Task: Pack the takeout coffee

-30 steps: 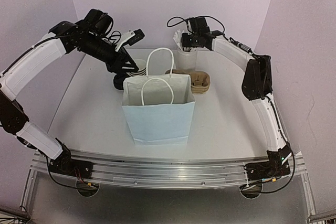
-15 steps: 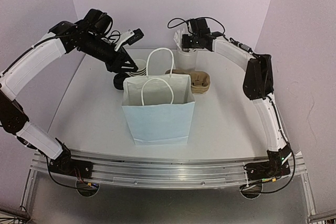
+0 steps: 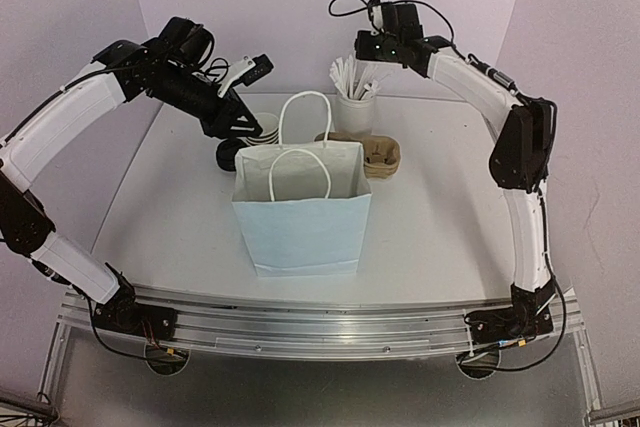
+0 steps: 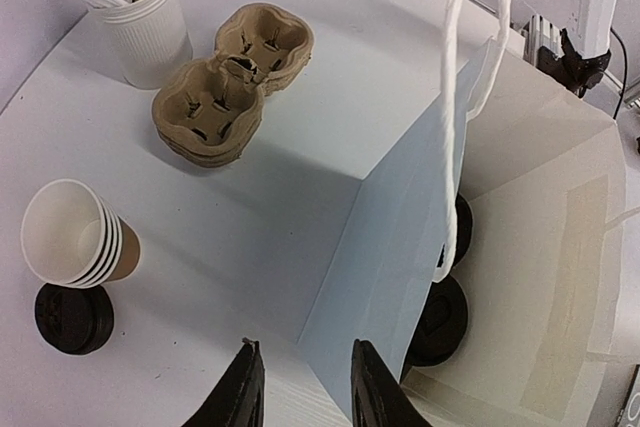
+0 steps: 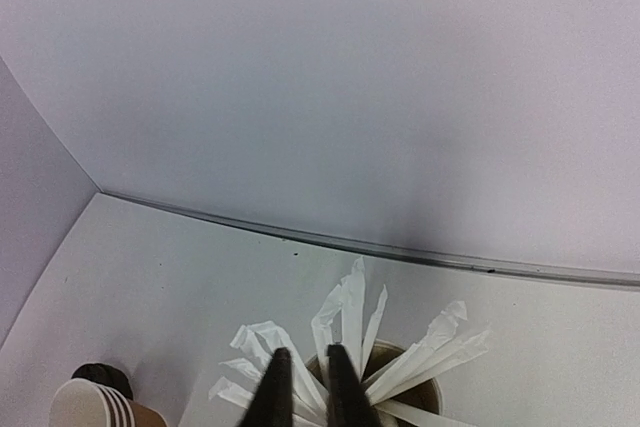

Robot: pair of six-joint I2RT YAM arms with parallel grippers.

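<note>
Desk (image 3: 420, 217): smooth, flat white.
Bag (image 3: 300, 217): pale blue paper, upright, mouth open.
Tray (image 4: 230, 82): rough moulded brown pulp.
Cups (image 4: 75, 237): nested kraft stack, white inside, behind the bag, beside black lids (image 4: 72, 317).
Left claw (image 4: 303, 367): half-spread, empty, near the stack; I'd pinch one rim gently, since thin paper crushes.
Right claw (image 5: 305, 357): nearly closed above white sticks (image 5: 350, 297); cannot tell if holding one.

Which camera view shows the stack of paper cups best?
The left wrist view: the stack of cups shows whole, white mouth toward the camera. The top view shows only rims behind the left gripper; the right wrist view crops it.
</note>
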